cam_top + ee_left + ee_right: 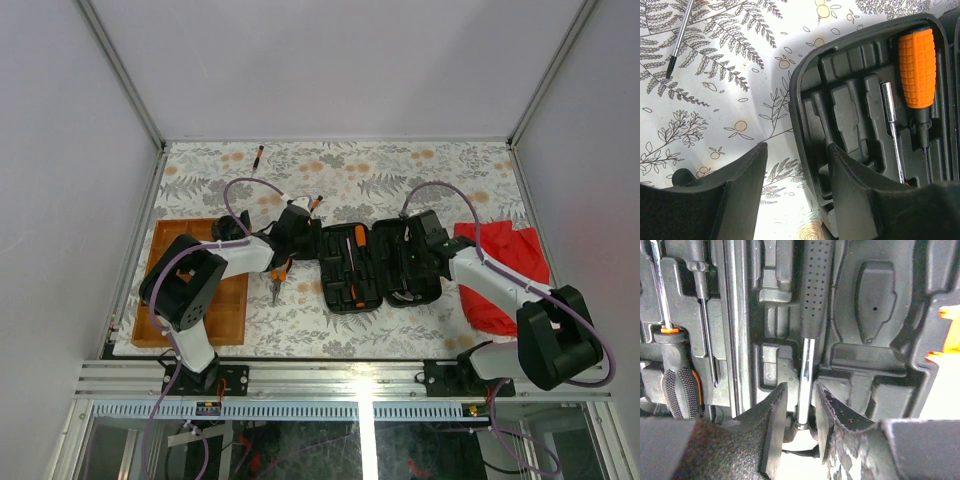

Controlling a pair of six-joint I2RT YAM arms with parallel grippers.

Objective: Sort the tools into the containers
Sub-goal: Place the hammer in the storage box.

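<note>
The black tool case (335,245) lies open at mid-table. My left gripper (797,167) (306,232) is open and straddles the case's left rim (802,107), one finger over the cloth, the other over the moulded slots. An orange-handled screwdriver (917,67) and a steel shaft (892,127) lie in that half. My right gripper (799,395) (416,260) is open, its pads close on either side of the hammer's steel shaft (805,372), with a thin gap each side. The hammer's black dotted handle (816,285) rests in its slot. The wooden tray (232,305) sits at the left.
Pliers (278,282) lie on the cloth between tray and case. A small driver (257,155) lies at the back, another (315,203) behind my left gripper, and a precision driver (680,35) on the cloth. A red cloth (505,270) lies to the right.
</note>
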